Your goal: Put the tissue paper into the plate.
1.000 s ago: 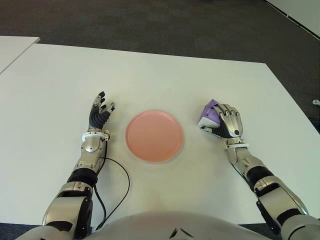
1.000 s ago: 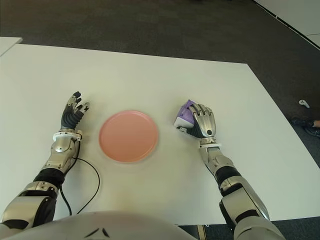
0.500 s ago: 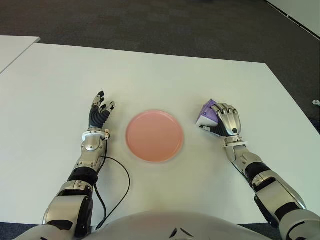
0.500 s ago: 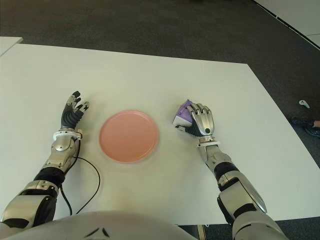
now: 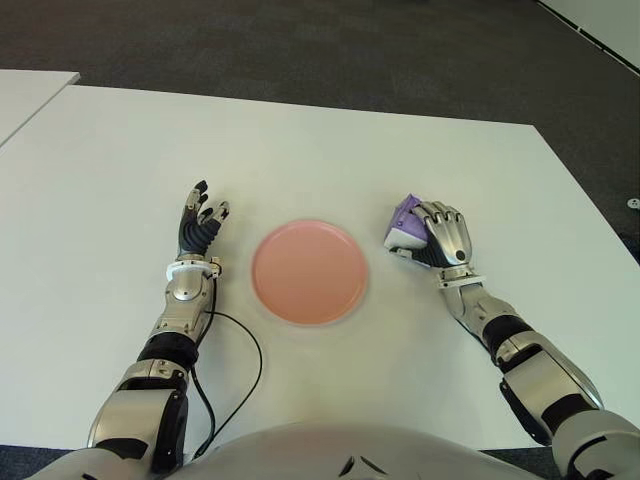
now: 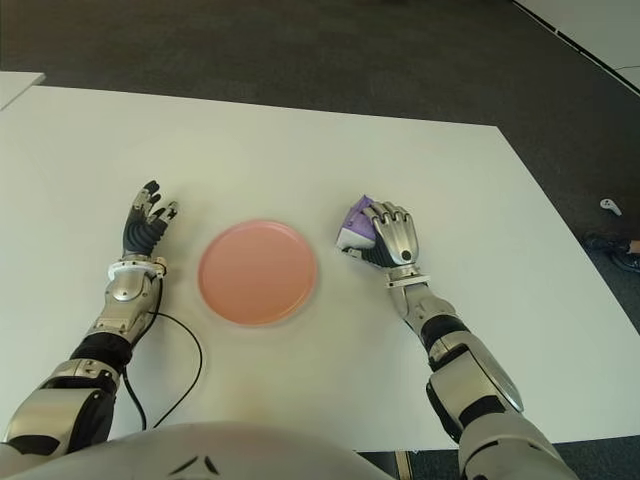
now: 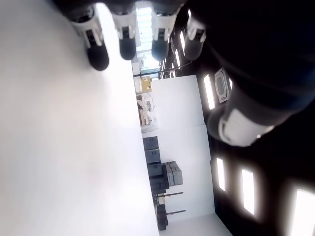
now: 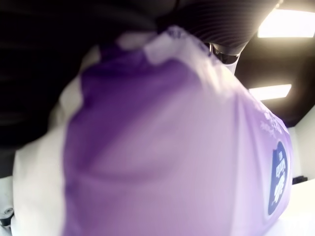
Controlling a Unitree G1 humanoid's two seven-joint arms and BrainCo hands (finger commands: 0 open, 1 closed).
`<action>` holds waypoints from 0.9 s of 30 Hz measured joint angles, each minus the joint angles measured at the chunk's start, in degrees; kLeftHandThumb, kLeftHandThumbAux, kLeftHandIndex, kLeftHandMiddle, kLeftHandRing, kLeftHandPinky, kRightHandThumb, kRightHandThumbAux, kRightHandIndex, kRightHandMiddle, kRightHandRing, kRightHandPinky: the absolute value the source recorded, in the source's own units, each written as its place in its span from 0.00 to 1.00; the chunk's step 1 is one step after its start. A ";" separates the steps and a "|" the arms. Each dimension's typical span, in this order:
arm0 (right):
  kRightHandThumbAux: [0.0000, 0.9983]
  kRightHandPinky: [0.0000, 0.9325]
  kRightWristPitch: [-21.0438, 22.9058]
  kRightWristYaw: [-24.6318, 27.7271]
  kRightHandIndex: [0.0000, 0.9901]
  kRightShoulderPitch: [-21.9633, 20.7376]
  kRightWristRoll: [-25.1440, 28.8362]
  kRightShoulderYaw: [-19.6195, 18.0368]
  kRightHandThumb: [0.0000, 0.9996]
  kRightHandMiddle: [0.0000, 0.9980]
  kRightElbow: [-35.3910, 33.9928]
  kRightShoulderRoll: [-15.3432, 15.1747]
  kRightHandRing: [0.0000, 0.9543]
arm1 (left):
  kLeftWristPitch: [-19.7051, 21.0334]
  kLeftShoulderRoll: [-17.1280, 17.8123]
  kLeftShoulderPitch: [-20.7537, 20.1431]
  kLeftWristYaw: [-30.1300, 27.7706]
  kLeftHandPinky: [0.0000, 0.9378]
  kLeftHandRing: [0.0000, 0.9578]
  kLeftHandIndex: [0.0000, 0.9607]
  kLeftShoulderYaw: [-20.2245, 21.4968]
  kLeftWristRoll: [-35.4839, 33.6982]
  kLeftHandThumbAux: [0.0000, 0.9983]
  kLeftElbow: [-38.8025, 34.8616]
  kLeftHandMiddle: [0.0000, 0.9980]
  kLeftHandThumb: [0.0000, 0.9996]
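You are looking at a white table (image 5: 330, 150) that is taking up most of both eye views, with dark carpeted floor (image 5: 300, 40) running beyond its far edge and down the right side. Next in size, a round pink plate (image 5: 309, 272) is lying flat near the middle of the table, with nothing in it, between the two hands and apart from both. Your right hand (image 5: 440, 235) is sitting just to the right of the plate with its fingers curled over the tissue paper (image 5: 404, 221), a small purple and white packet; the packet is showing at the side of the hand nearer the plate, off the plate and close to its right rim. In the right wrist view the tissue paper (image 8: 162, 147) is filling nearly the whole picture, pressed up against the dark palm, and your hand is still closing around it; you cannot tell from the eye views whether the packet is touching the table or raised off it. Your left hand (image 5: 200, 220) is showing to the left of the plate, idle, its fingers extended and loosely spread and holding nothing; its wrist view is showing four straight fingertips (image 7: 98, 51) over bare table. Smallest, a thin black cable (image 5: 240, 370) is looping across the table beside the left forearm.
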 measured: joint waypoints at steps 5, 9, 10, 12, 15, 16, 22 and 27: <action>0.71 0.91 -1.56 0.83 0.45 -1.50 0.20 0.59 0.75 0.86 -0.07 0.59 0.89 | 0.00 -0.06 -0.30 0.64 0.05 0.02 0.05 -0.03 0.30 0.60 0.35 0.03 0.18; 0.71 0.92 -2.08 1.48 0.45 -2.12 0.14 0.74 0.75 0.86 -1.75 0.82 0.90 | -0.09 -0.07 -0.68 0.64 0.04 0.02 0.05 -0.04 0.35 0.60 0.69 0.03 0.17; 0.71 0.92 -2.15 1.48 0.45 -2.13 -0.04 0.84 0.75 0.87 -2.44 0.87 0.91 | -0.15 -0.07 -0.77 0.64 0.04 0.02 0.05 -0.04 0.37 0.61 0.74 0.03 0.17; 0.71 0.92 -2.11 1.48 0.45 -2.15 -0.54 0.90 0.75 0.87 -4.13 0.85 0.91 | -0.32 -0.07 -1.03 0.64 0.04 0.02 0.05 -0.04 0.41 0.61 0.92 0.03 0.16; 0.71 0.92 -1.68 1.71 0.45 -2.11 -1.48 0.76 0.75 0.88 -7.24 0.49 0.92 | -0.83 -0.04 -1.56 0.64 0.04 0.02 0.05 -0.03 0.56 0.61 1.47 0.03 0.15; 0.71 0.92 -1.56 1.88 0.45 -2.14 -1.71 0.61 0.75 0.88 -8.11 0.36 0.92 | -0.89 -0.03 -1.78 0.64 0.04 0.02 0.05 -0.03 0.60 0.61 1.73 0.03 0.15; 0.71 0.93 -0.96 3.84 0.44 -2.42 -2.00 -0.78 0.75 0.90 -13.61 -0.34 0.93 | -1.26 0.11 -2.25 0.64 0.05 0.02 0.05 0.04 0.60 0.61 2.53 0.03 0.16; 0.71 0.92 0.21 5.01 0.45 -2.88 -2.09 -2.53 0.75 0.89 -19.08 -0.40 0.93 | -1.71 0.22 -2.37 0.58 0.05 0.02 0.04 0.11 0.13 0.61 2.84 0.02 0.18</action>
